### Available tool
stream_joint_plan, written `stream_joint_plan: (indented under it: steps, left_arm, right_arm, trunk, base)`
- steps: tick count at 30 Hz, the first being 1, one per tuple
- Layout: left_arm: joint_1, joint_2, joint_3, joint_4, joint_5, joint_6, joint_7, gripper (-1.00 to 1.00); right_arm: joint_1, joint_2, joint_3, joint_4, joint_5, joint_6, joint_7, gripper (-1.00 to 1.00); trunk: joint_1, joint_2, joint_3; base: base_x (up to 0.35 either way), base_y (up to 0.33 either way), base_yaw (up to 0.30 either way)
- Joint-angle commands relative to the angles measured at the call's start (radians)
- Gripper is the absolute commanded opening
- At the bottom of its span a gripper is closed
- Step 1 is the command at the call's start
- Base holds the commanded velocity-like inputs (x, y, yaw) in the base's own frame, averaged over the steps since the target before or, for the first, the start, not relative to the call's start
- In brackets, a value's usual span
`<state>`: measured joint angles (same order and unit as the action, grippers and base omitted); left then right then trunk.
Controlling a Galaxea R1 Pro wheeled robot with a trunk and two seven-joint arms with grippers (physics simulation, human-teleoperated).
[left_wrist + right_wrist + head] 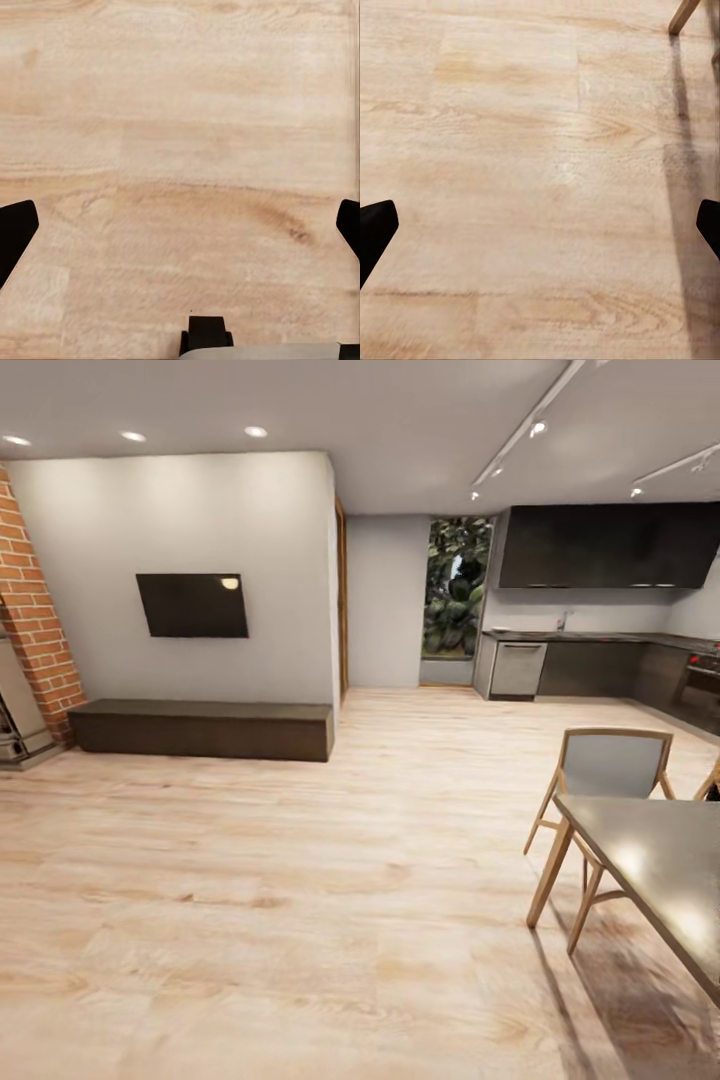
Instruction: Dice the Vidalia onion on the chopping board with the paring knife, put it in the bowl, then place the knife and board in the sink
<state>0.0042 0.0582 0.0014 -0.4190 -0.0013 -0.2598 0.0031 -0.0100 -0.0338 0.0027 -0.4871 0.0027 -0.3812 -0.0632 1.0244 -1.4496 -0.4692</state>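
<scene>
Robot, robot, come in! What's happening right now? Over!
Both grippers open, empty, over wood floor. Kitchen countertop far ahead. Table and chair at right.

The pale wood-plank floor (300,920) carries a long low dark bench (203,729) against the white wall, a light wooden chair (600,800) and a dark grey-topped table (660,870) on wooden legs.

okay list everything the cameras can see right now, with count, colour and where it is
Television: one, black, on the white wall at left.
Bench: one, dark, under the television.
Brick column: one, red, far left.
Countertop: one, dark grey, far right kitchen.
Upper cabinets: one run, black, above the countertop.
Table: one, grey top, near right.
Chair: one, wooden, at the table.
Floor: light wood.
Left gripper: black fingers spread, above the floor.
Right gripper: black fingers spread, above the floor.
</scene>
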Motion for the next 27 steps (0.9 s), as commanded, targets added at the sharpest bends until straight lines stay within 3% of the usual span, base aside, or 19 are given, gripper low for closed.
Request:
stream_joint_plan:
  steps: [1,8,27]
  left_arm:
    - [0.000,0.000,0.000,-0.001,0.000,-0.001,0.000,1.00]
    - [0.000,0.000,0.000,-0.001,0.000,-0.001,0.000,1.00]
    - [0.000,0.000,-0.001,0.000,0.000,-0.007,0.000,1.00]
  right_arm:
    - [-0.001,0.000,0.000,0.001,0.000,-0.003,-0.002,1.00]
    - [-0.001,0.000,0.000,0.001,0.000,-0.003,-0.003,1.00]
    - [-0.001,0.000,0.000,0.001,0.000,-0.003,-0.003,1.00]
  trunk:
    - [0.001,0.000,-0.001]
    - [0.001,0.000,-0.001]
    - [0.001,0.000,-0.001]
  base:
    - [0.327,0.000,-0.229]
    - [0.327,0.000,-0.151]
    - [0.327,-0.086,-0.006]
